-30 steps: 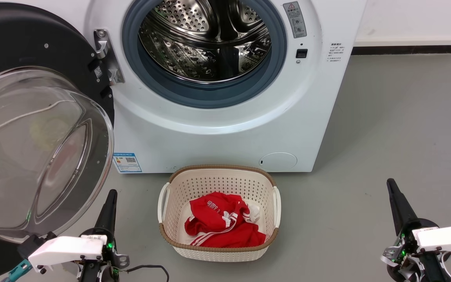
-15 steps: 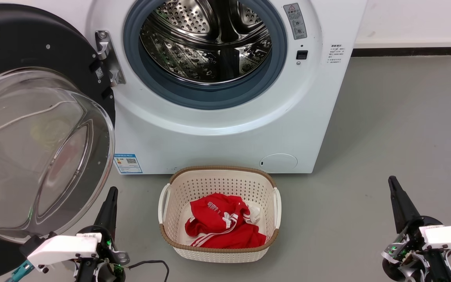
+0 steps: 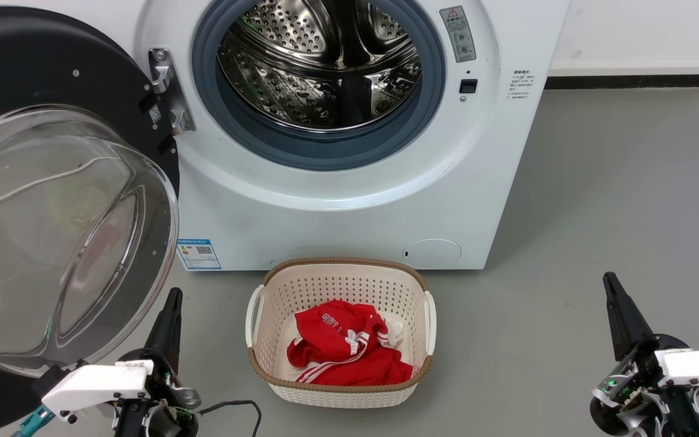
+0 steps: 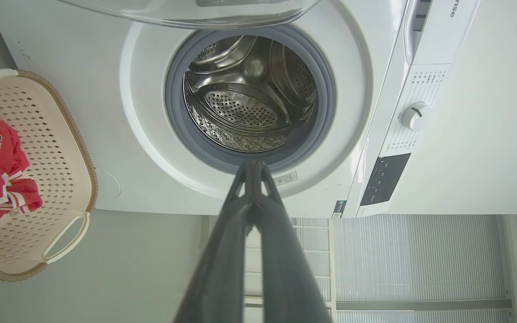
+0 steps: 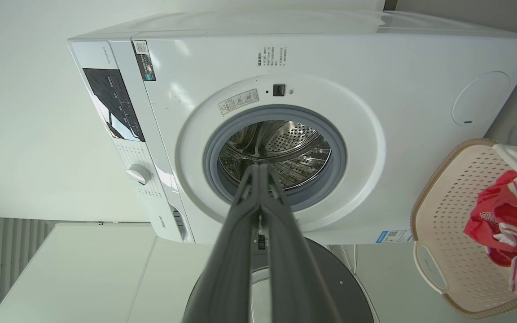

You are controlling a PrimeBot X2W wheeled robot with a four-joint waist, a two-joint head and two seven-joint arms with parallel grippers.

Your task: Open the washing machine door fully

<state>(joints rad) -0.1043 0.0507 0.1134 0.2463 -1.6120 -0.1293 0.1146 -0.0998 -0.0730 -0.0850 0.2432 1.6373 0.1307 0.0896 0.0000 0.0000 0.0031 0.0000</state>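
Left gripper (image 3: 173,296) low at near left, fingers pressed together tip to tip, clenched on nothing; the left wrist view confirms the two fingers meet at their ends. Its tip stands just beside the lower right rim of the door (image 3: 64,200), with a thin gap of floor (image 3: 598,200) showing between them. A dark cable (image 3: 237,405) loops on the floor by its wrist. Right gripper (image 3: 609,278) low at near right, likewise clenched and holding nothing, well apart from everything, with bare floor all round its tip. Between the two sits the basket (image 3: 340,262), cream with a brown rim, a red garment (image 3: 343,349) heaped inside. A narrow strip of floor lies left of the basket, a wide one right of it. The basket's far rim comes close to the foot of the machine (image 3: 325,212), below the round flap (image 3: 431,250); whether they touch I cannot tell. The door is swung out to the machine's left on its hinge (image 3: 167,91), glass bowl bulging toward the camera, black disc behind it, its left and lower edges cut by the frame. A blue label (image 3: 199,253) sits at the machine's lower left corner, just right of the door's rim. The drum (image 3: 325,67) mouth is uncovered, its grey ring (image 3: 325,152) fully exposed. Right of the machine the floor runs open to a dark baseboard (image 3: 628,79) under a white wall.
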